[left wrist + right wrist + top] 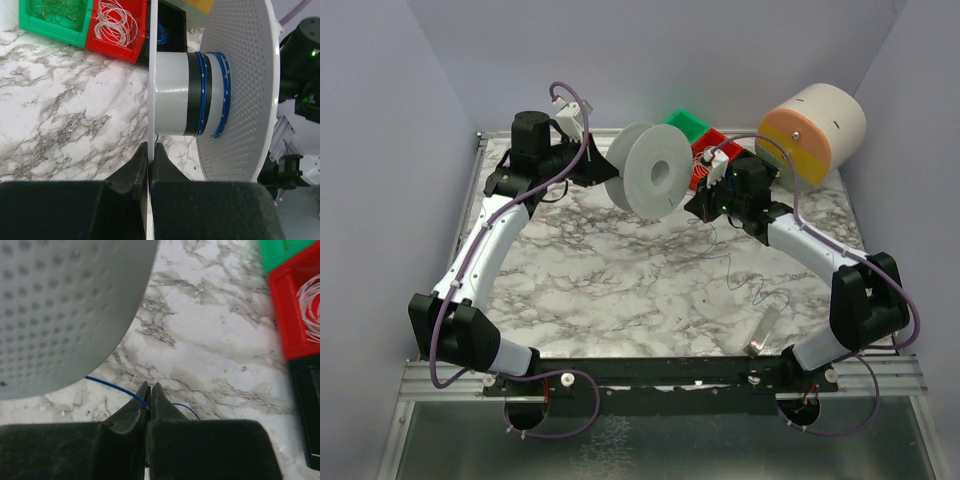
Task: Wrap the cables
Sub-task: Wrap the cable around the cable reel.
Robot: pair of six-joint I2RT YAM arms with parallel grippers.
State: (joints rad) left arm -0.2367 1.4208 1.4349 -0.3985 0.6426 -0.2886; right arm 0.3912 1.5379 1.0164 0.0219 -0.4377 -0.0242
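Observation:
A white spool [655, 170] stands on edge above the marble table, its perforated flange [240, 90] facing right. My left gripper [151, 147] is shut on the thin left flange [152, 75]. Blue turns of cable [202, 95] lie round the grey hub. My right gripper [150, 386] is shut on a thin cable [110, 385], blue in this view, that runs taut from under the spool into the jaws and out the other side. In the top view the right gripper [703, 205] sits right of the spool, and the cable's tail [729, 262] trails dark over the table.
A green bin [685, 122] and a red bin [117, 42] holding white wire rings [117, 20] stand behind the spool, with a black bin [307, 410] beside them. A big white, orange and yellow cylinder [815, 130] is at the back right. A small clear piece [763, 330] lies at the front right.

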